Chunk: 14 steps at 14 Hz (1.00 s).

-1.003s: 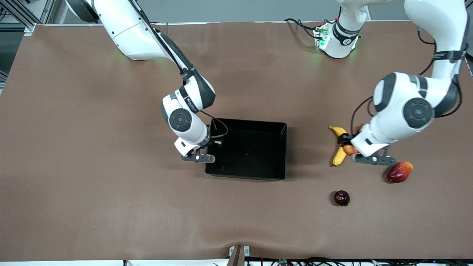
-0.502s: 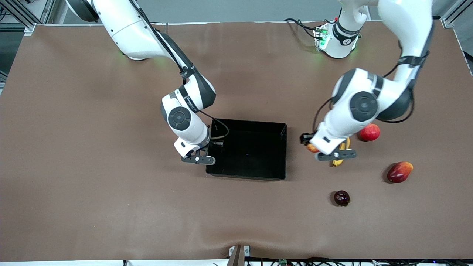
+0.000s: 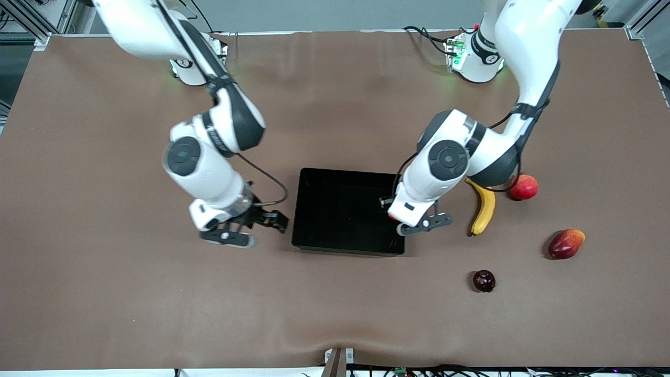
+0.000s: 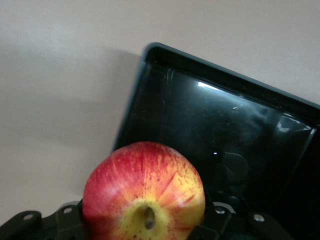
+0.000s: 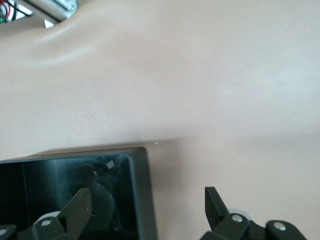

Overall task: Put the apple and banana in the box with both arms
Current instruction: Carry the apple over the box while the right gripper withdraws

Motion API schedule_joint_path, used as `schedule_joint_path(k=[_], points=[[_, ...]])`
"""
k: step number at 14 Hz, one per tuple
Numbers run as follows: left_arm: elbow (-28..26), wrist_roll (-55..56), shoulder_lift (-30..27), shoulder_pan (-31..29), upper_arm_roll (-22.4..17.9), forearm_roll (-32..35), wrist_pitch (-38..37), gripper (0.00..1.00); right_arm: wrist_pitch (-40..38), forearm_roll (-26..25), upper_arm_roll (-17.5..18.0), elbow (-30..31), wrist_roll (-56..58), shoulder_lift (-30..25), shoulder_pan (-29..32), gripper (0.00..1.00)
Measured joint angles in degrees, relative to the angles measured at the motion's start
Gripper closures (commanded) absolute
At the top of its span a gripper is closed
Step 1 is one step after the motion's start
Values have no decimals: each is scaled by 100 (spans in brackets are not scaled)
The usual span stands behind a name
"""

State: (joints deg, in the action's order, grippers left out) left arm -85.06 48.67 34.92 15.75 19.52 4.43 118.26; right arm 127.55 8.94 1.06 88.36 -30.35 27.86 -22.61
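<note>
Front view: shallow glossy black plastic box (image 3: pixel 340 209) at mid-counter; left tool (image 3: pixel 413 222) over the box corner toward the left arm's end, load hidden here. Long curved yellow banana (image 3: pixel 484 207) lies on the brown counter (image 3: pixel 104 293) beside that end of the box, long axis running nearer-to-farther, left arm closest. Right tool (image 3: pixel 246 230) hangs just off the box's right-arm end. Left wrist view: small round red-and-yellow streaked apple (image 4: pixel 144 192) clamped in the tool, box interior (image 4: pixel 240 140) directly beneath and ahead. Right wrist view: right tool (image 5: pixel 150 210) spread wide, empty, high beside the box.
</note>
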Motion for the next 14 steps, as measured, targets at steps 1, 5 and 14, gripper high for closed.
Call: schedule_joint_path(k=[1, 5, 14], points=[[140, 97, 141, 96, -36, 4, 0, 100, -221, 0, -5, 0, 211, -121, 140, 0], [384, 326, 521, 728, -507, 24, 22, 100, -1111, -1, -26, 1, 1251, -608, 912, 0], [421, 481, 1256, 1627, -1191, 139, 852, 100, -3429, -540, -320, 257, 2269, -2399, 2008, 0]])
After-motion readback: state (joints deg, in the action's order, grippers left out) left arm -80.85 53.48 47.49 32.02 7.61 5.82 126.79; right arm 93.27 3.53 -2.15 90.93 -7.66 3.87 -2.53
